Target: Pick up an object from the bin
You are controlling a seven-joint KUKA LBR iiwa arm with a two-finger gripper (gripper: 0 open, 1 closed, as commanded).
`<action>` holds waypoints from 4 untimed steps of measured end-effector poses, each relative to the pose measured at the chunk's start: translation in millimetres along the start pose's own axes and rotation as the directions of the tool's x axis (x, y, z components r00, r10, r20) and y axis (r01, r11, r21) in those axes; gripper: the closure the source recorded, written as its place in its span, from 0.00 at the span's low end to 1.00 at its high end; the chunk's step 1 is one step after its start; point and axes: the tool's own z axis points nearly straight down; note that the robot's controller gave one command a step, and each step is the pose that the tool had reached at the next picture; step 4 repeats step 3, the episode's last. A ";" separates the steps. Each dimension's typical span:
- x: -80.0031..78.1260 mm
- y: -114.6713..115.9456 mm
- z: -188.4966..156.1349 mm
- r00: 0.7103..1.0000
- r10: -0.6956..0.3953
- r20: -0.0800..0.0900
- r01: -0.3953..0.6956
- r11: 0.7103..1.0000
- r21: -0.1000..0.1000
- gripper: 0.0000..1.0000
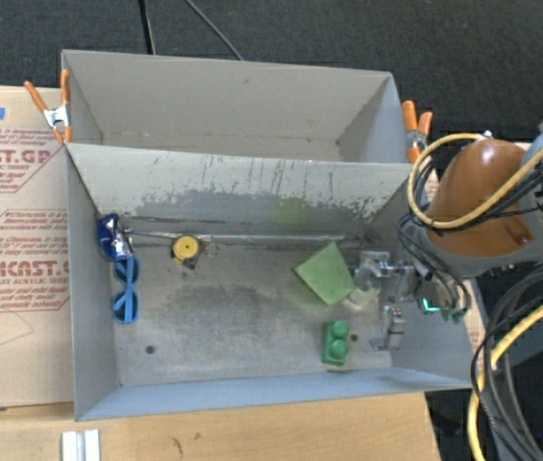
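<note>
Looks like approach stage: claw sits between green square and green block, can't tell if it's open, next it needs centring on one.

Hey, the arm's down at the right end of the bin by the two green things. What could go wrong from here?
1. The gripper is low and close to the bin's right wall, so it may scrape or catch on it.
2. It sits between the light green square and the small dark green block. Going for one, it could knock the other away or close on neither.
</note>
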 end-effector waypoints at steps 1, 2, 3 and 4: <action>9.0 33.3 49.9 0.955 -0.295 0.011 0.295 0.955 0.006 0.00; 7.7 33.2 53.2 0.956 -0.293 0.017 0.293 0.956 0.008 1.00; 12.8 49.0 -63.9 0.984 -0.180 0.015 0.180 0.984 0.004 1.00; 12.8 49.0 -63.9 0.984 -0.180 0.015 0.180 0.984 0.004 1.00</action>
